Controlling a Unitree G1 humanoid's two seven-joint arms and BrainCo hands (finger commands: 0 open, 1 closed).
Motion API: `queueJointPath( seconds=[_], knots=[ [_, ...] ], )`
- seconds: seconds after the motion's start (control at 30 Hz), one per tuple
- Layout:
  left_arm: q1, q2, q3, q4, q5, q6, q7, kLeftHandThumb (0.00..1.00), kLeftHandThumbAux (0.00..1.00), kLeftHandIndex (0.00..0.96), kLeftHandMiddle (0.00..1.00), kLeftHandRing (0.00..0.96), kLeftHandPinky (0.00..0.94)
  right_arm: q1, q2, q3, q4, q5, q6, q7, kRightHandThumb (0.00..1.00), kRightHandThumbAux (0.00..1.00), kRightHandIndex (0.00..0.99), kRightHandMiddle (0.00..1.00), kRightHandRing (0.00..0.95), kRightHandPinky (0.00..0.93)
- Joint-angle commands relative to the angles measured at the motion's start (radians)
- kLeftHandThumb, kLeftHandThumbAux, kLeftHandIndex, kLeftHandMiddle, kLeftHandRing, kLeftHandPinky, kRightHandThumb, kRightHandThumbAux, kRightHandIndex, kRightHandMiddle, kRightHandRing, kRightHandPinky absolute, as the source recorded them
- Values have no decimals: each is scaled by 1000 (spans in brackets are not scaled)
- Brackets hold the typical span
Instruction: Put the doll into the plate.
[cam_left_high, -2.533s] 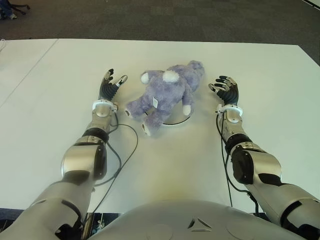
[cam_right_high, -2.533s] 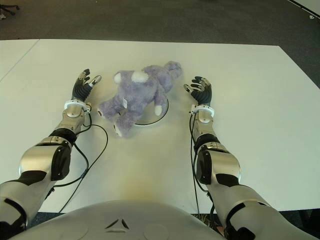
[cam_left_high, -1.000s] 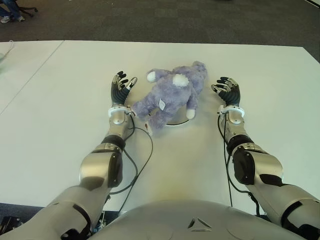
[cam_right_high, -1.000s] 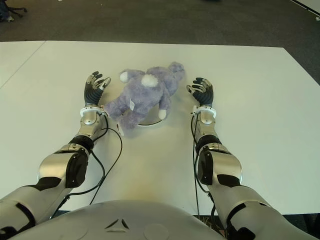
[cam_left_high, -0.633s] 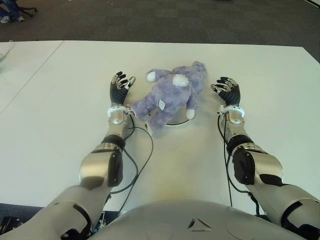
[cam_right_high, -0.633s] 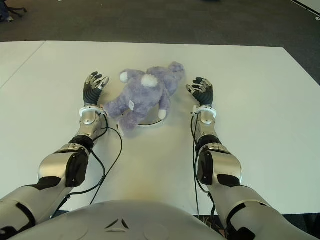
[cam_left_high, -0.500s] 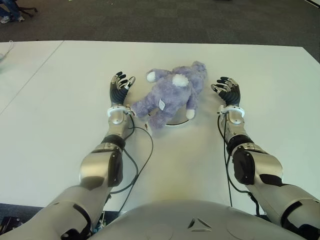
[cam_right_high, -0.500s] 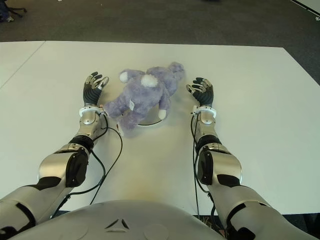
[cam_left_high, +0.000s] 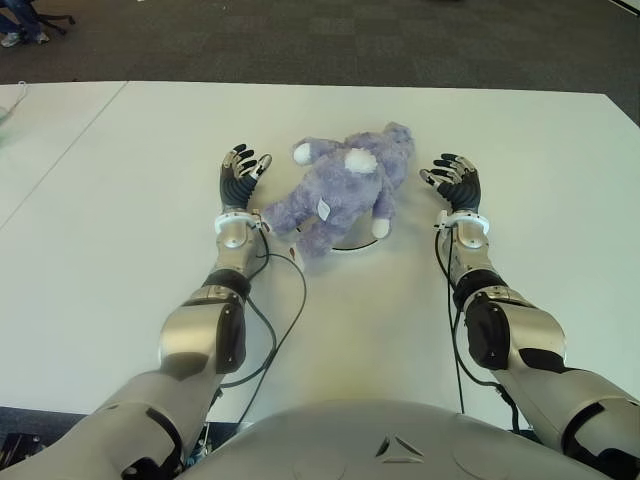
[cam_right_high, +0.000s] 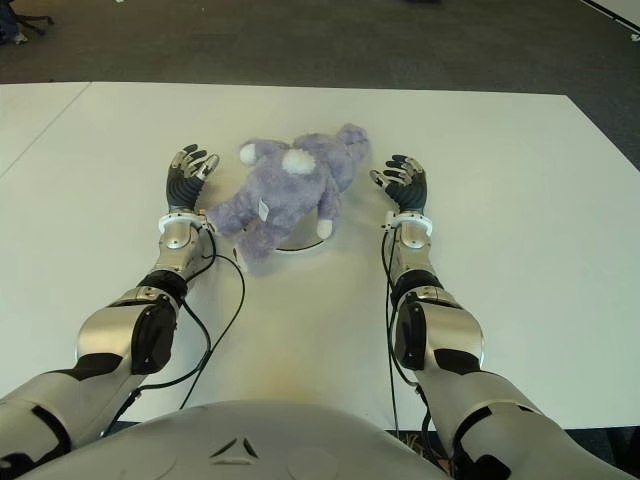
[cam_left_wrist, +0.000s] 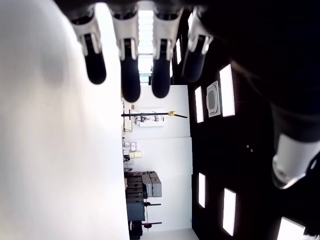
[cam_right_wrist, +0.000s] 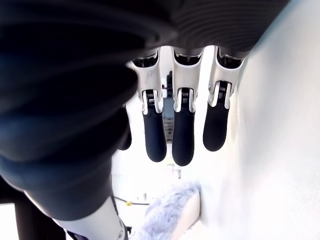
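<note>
Nothing legible — the doll's (cam_left_high: 345, 190) small white tag is unreadable.

White surface (cam_left_high: 120, 200): matte, with a seam line running diagonally across its left portion. Beyond its far edge, dark grey carpet floor (cam_left_high: 330, 40). A chair base (cam_left_high: 20, 15) stands on the carpet at the far left corner. The left wrist view shows rectangular ceiling light panels (cam_left_wrist: 225, 90), lit, and distant shelving (cam_left_wrist: 142, 190) against a white wall.
</note>
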Motion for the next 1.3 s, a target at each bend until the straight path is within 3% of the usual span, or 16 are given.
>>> queueJointPath(
  seconds=[0.03,0.4,0.93,1.3],
  knots=[
    [176,-47,18,111,-23,152,-27,0,617,199,276,260,236,176,58,1,112,1,86,-14,207,909,290,338,349,338],
    [174,-46,20,110,-28,160,-40,0,610,189,271,266,263,176,60,3,112,7,88,-17,275,913,290,340,346,333],
    [172,-46,27,110,-33,164,-45,0,661,186,268,267,259,177,60,4,112,7,87,-17,259,927,292,333,340,327],
    [172,-46,33,109,-27,160,-44,28,804,176,249,256,273,177,62,5,112,8,90,-18,234,924,285,332,343,331]
  ],
)
